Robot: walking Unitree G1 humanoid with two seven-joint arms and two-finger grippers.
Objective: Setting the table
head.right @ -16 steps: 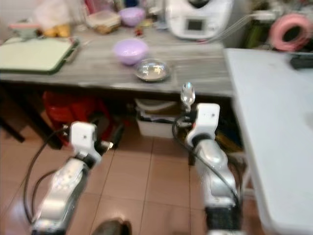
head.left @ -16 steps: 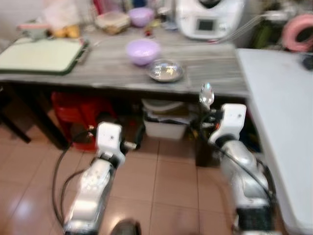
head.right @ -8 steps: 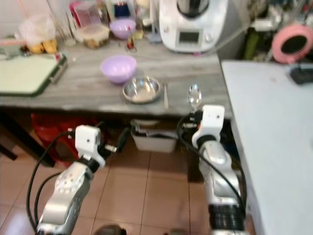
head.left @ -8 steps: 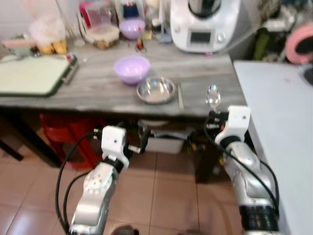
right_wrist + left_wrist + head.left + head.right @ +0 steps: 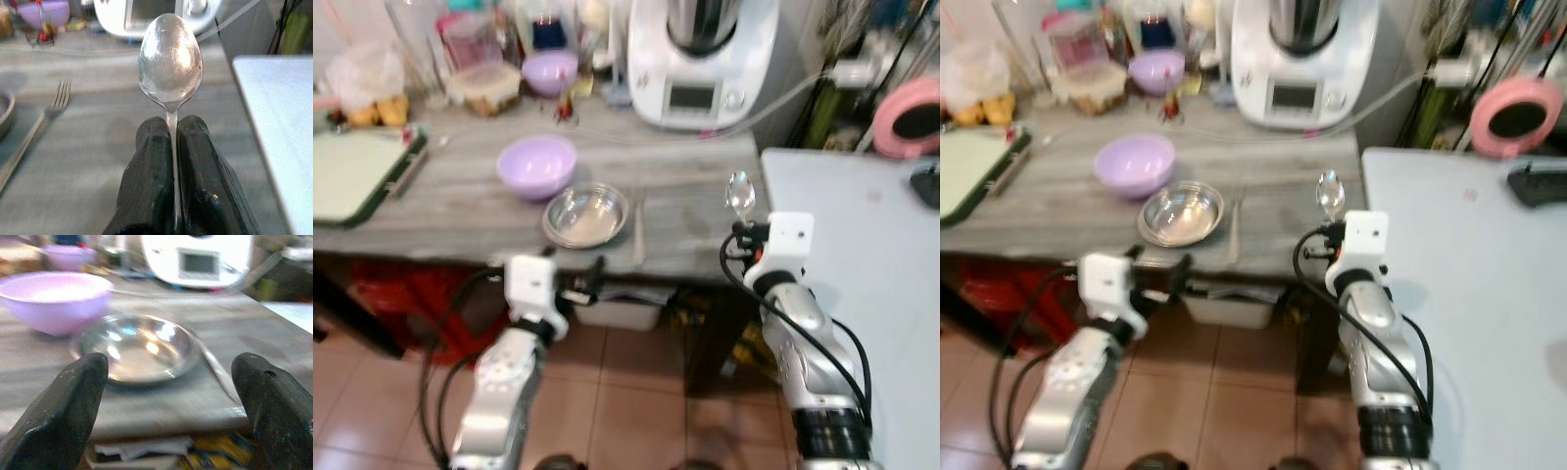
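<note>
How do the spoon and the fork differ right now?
The spoon is clamped in the right tool, held above the counter with its bowl pointing away from the tool; the fork lies flat on the grey counter, untouched. The spoon hangs near the counter's right end, while the fork rests just right of the steel plate. Both are plain silver metal cutlery.

Counts on the wooden counter (image 5: 695,211)

There were two purple bowls (image 5: 537,166), one steel bowl (image 5: 586,215), one fork (image 5: 36,128) and one white appliance (image 5: 697,59).
</note>
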